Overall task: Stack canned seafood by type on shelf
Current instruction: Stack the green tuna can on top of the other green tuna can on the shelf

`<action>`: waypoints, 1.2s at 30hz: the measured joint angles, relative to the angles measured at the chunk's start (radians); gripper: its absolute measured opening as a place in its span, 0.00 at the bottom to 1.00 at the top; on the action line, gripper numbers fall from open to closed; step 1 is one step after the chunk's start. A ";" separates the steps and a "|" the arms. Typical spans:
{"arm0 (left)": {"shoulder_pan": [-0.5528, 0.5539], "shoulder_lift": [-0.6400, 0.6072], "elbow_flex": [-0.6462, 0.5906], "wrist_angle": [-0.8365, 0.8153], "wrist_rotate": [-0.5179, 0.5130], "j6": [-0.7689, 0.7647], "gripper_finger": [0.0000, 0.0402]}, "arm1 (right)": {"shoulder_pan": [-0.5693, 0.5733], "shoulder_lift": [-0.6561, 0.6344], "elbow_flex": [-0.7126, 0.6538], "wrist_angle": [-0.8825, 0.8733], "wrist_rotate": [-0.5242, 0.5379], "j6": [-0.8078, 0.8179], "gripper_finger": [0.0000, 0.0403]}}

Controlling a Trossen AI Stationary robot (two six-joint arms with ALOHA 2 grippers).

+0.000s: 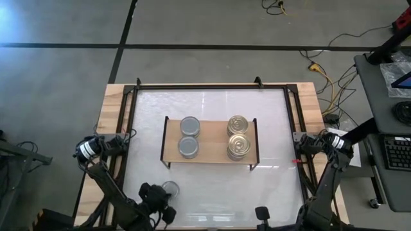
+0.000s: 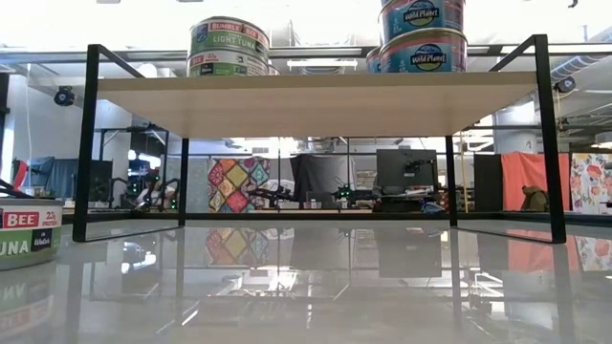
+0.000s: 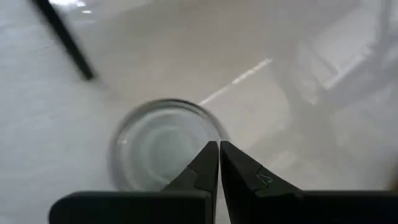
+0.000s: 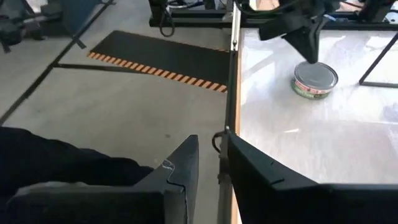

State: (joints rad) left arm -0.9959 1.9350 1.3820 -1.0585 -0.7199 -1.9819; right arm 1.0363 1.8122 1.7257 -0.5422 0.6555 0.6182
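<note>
The shelf [image 1: 209,154] stood mid-worktop, a light-wood board on thin black legs. On its left half sat two plain silver-grey tops [image 1: 189,136], one behind the other and touching. On its right half sat gold ribbed tops [image 1: 238,136], likewise one behind the other. From table height the left tins [image 2: 229,46] showed a green and white tuna label, and the right tins [image 2: 421,36] a blue and pink label; there the front ones on both sides stood two high, one tin on another.

One more silver-topped tin, the loose tin [image 1: 170,188], lay on the white worktop [image 1: 212,192] near its front edge, left of centre and well apart from the shelf. In the low view it [image 2: 29,232] showed at the left edge with a red and green label band. From the left wrist its flat grey lid [image 3: 163,149] had faint rings and a raised rim.

The left gripper [image 1: 158,205] hung just in front of that loose tin and above its lid, its fingers [image 3: 208,165] pressed together with nothing between them. The right wrist view also caught it [image 4: 309,53] pointing down over the tin [image 4: 315,79].

The right gripper [image 4: 210,158] waited at the worktop's right front edge, its fingers slightly apart and empty, over the worktop's rim and the floor beyond.
</note>
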 joint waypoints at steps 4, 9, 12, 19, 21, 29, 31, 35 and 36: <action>0.039 0.000 -0.065 -0.027 0.035 -0.125 0.00 | -0.004 0.000 -0.047 0.002 0.000 0.025 0.21; 0.100 0.000 -0.150 0.087 0.083 -0.098 0.00 | -0.008 0.000 -0.093 0.002 0.000 0.091 0.22; 0.118 -0.003 -0.169 0.189 0.070 -0.002 0.00 | -0.007 0.000 -0.100 0.002 0.000 0.107 0.21; 0.107 0.009 -0.110 0.351 0.064 0.303 0.00 | -0.010 0.000 -0.101 0.002 0.000 0.069 0.17; 0.104 0.008 -0.061 0.324 0.061 0.352 0.00 | -0.012 0.000 -0.100 0.003 0.013 0.040 0.16; 0.018 0.000 0.192 0.091 0.025 0.413 0.00 | -0.050 0.005 -0.102 0.002 0.071 -0.045 0.24; -0.023 0.000 0.195 0.089 0.028 0.364 0.00 | -0.060 0.018 -0.102 0.003 0.072 -0.054 0.28; -0.104 0.014 0.158 0.090 0.025 0.226 0.04 | -0.077 0.061 -0.103 0.003 0.071 -0.063 0.36; -0.119 0.024 0.147 0.090 0.026 0.202 0.05 | -0.082 0.073 -0.103 0.003 0.071 -0.069 0.38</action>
State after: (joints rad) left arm -1.1147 1.9593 1.5288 -0.9688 -0.6939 -1.7801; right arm 0.9539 1.8849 1.6226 -0.5390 0.7261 0.5491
